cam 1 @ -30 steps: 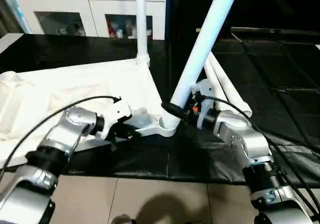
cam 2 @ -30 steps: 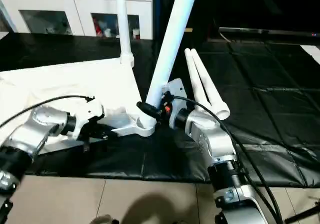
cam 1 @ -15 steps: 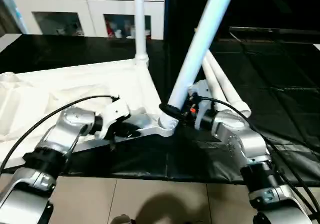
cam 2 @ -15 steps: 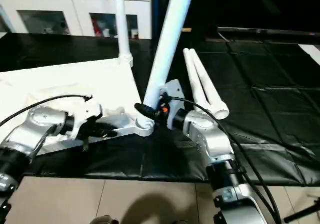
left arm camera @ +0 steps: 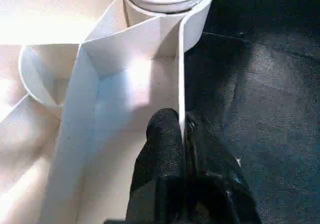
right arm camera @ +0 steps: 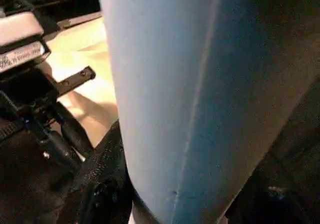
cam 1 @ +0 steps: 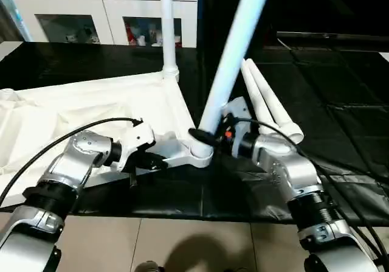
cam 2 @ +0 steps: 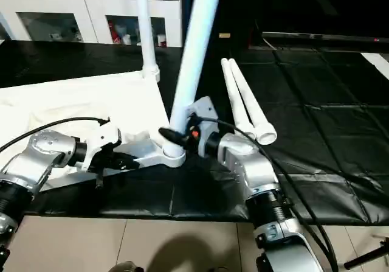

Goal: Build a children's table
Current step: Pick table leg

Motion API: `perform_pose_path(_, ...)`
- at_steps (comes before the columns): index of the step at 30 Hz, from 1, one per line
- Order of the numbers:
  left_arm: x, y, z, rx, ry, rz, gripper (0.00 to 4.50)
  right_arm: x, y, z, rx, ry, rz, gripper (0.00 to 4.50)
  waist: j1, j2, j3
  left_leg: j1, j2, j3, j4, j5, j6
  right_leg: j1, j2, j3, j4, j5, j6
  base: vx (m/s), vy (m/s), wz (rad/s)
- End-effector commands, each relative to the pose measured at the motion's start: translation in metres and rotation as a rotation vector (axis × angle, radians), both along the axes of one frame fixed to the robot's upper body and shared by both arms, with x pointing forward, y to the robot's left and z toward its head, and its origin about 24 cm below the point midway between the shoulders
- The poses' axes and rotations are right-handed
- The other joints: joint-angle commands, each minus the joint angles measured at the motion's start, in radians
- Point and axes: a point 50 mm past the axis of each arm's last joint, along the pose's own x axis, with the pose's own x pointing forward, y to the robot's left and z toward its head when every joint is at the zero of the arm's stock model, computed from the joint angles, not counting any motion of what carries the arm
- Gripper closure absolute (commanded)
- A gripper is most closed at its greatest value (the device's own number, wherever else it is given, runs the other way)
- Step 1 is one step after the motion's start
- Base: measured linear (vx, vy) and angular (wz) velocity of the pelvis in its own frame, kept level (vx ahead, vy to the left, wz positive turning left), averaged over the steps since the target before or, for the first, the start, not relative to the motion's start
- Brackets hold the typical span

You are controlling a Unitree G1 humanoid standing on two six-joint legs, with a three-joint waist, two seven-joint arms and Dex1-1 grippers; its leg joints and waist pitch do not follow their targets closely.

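A: The right gripper clasps the leaning leg at the tabletop's near corner socket; the left gripper pinches the rim shut.

B: That tilt could jam the leg or lever the tabletop off the mat.

silver jointed forearms — black cables, black collars — black-fingered pincer.
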Motion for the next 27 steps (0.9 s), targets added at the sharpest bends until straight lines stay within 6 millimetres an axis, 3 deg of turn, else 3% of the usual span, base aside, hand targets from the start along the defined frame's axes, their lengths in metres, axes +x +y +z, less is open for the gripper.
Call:
perform_pose_path(1, 0.000, 0.001, 0.004, -0.011, -0.013, -0.004, 4.50, 0.001, 0.005, 0.002, -0.033, -0.009, 0.031, 2.59, 0.001, 0.007, -0.088, 0.014, 0.001, 0.006, -0.078, -0.269, -0.016, 0.064, -0.070, 0.042, -0.084, -0.373, -0.141, 0.000, 0.000, 0.00)
perform_pose_path(19, 0.005, 0.007, 0.006, -0.011, -0.029, 0.066, 4.50, 0.005, 0.001, -0.011, -0.126, 0.027, 0.060, 2.59, -0.005, 0.003, -0.085, 0.016, -0.001, 0.006, -0.078, -0.287, -0.011, 0.062, -0.071, 0.042, -0.094, -0.445, -0.115, 0.000, 0.000, 0.00)
perform_pose_path(21, 0.006, 0.009, 0.007, -0.006, -0.034, 0.079, 4.50, 0.006, 0.000, -0.010, -0.128, 0.023, 0.062, 2.59, -0.006, -0.003, -0.086, 0.015, 0.000, 0.007, -0.078, -0.271, -0.009, 0.063, -0.070, 0.042, -0.091, -0.419, -0.122, 0.000, 0.000, 0.00)
perform_pose_path(23, 0.006, 0.009, 0.007, -0.004, -0.035, 0.079, 4.50, 0.007, -0.001, -0.010, -0.128, 0.022, 0.061, 2.59, -0.005, 0.000, -0.086, 0.014, 0.000, 0.007, -0.077, -0.272, -0.009, 0.062, -0.070, 0.042, -0.090, -0.411, -0.127, 0.000, 0.000, 0.00)
perform_pose_path(27, 0.005, 0.009, 0.008, -0.006, -0.030, 0.072, 4.50, 0.009, 0.001, -0.011, -0.132, 0.024, 0.067, 2.59, -0.007, -0.004, -0.085, 0.016, 0.000, 0.007, -0.078, -0.287, -0.010, 0.061, -0.071, 0.041, -0.093, -0.437, -0.122, 0.000, 0.000, 0.00)
